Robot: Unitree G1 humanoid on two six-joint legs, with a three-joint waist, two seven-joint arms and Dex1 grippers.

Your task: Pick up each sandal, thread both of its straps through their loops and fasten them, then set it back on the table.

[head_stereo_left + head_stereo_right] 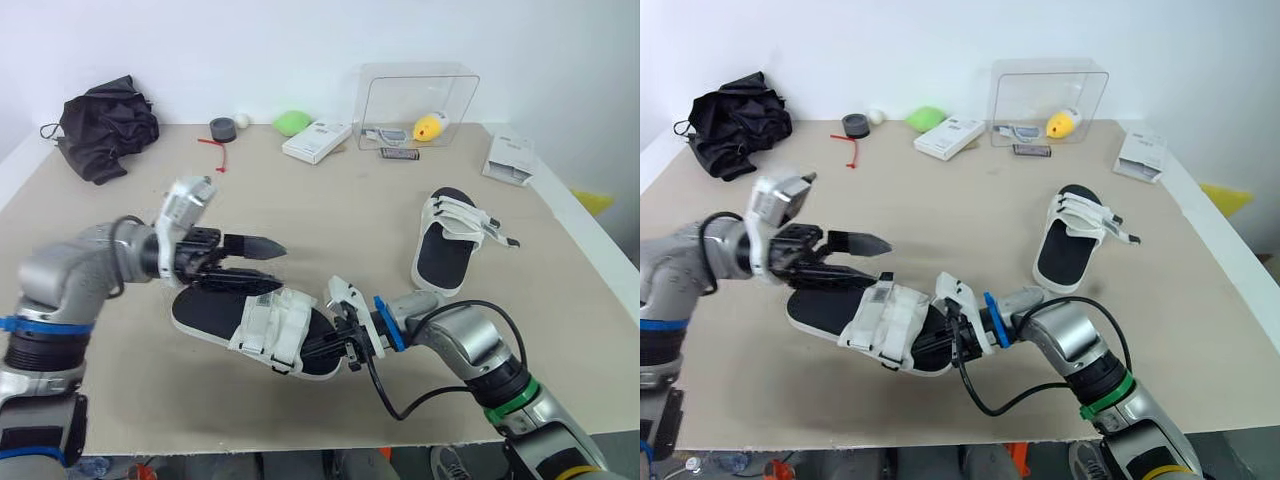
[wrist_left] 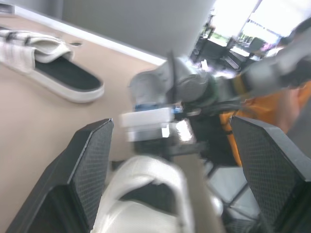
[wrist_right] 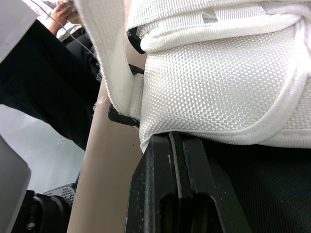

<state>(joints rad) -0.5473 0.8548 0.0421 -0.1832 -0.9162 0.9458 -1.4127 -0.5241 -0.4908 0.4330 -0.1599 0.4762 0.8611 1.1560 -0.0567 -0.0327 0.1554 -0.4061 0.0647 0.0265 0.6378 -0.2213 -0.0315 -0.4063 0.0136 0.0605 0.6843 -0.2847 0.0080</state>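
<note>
1. The left gripper (image 1: 268,266) hovers with its two black fingers (image 2: 92,165) spread wide apart and nothing held between them.
2. Just below those parted fingers lies the near sandal (image 1: 212,308), flat on the table (image 1: 330,210). Its black footbed sits under the left gripper's wrist, and its white straps (image 1: 272,325) are just past the fingertips.
3. In the left wrist view, the strap's white webbing shows in the gap between the two fingers, but neither finger touches it.
4. The right gripper (image 1: 318,347) reaches in from the opposite end of the same sandal. Its fingers are pressed together with only a thin seam between them.
5. The right gripper's tips rest against the sandal's black sole, right under the edge of the white strap. I cannot tell whether they pinch any part of it.
6. The two grippers point towards each other, with the strapped part of the near sandal between them.
7. The far sandal (image 1: 448,245) lies well beyond the right gripper, flat on the table and apart from both hands.
</note>
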